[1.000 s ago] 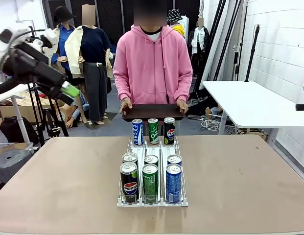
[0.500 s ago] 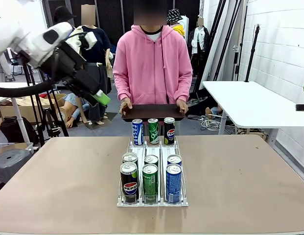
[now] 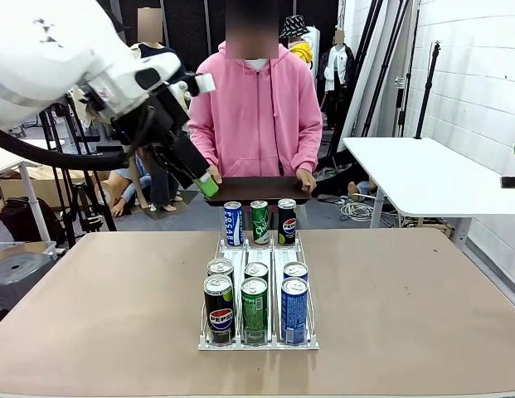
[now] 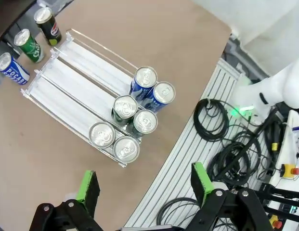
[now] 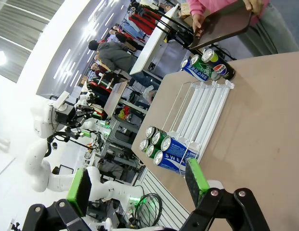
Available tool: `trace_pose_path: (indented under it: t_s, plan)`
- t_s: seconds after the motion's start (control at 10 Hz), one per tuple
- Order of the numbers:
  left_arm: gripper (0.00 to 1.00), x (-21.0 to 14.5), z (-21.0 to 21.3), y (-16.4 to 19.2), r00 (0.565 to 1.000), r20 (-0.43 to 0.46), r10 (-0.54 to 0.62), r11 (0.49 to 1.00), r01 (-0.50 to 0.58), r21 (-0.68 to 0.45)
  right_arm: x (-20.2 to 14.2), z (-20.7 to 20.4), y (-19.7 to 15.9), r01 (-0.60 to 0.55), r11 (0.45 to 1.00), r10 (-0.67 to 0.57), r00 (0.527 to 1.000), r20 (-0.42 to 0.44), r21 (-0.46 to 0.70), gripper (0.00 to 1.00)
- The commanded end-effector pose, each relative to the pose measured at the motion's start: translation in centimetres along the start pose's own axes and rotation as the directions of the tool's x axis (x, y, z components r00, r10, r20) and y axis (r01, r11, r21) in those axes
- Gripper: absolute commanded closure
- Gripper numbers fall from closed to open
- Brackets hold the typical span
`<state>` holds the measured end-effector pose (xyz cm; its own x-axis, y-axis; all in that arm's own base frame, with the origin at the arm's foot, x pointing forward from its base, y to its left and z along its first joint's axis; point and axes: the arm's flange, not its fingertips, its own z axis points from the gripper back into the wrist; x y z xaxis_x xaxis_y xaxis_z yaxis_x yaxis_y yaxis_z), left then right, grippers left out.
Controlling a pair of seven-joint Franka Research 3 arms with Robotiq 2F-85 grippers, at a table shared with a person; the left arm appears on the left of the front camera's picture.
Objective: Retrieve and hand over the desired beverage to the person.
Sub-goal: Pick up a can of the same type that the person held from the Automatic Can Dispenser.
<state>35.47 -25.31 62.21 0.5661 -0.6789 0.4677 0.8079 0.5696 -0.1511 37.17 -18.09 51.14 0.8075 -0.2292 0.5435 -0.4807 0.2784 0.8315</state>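
High over the table (image 3: 91,282), left gripper (image 3: 206,184) hangs, jaws apart (nothing held); centre over 1 of the cans (image 3: 254,307) in the rack (image 3: 259,345) before descending.

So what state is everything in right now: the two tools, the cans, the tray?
Left tool: open, empty, in the air.
Right tool: open, empty.
Six cans: upright, at the near end of the rack.
Three cans: upright, just past the rack's far end.
Tray: held level by the person, both hands.
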Motion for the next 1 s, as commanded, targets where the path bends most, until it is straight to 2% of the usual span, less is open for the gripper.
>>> trace_pose_path:
  t_s: [0.0, 0.5, 0.9]
  plan:
    - [0.00, 2.2, -2.1, -0.5, 0.999, -0.053, 0.001, 0.997, 0.003, 0.076, -0.1, 0.0, 0.0, -0.004, 1.000, 0.004, 1.000, 0.001, 0.016, 0.00]
    - [0.00, 4.7, -7.1, -3.7, 0.992, -0.123, -0.026, 0.986, 0.046, 0.162, -0.1, 0.0, 0.0, -0.004, 1.000, 0.004, 1.000, 0.001, 0.016, 0.00]
    - [0.00, 4.2, -12.2, -3.7, 0.983, -0.185, 0.013, 0.961, 0.038, 0.273, -0.1, 0.0, 0.0, -0.004, 1.000, 0.004, 1.000, 0.001, 0.016, 0.00]
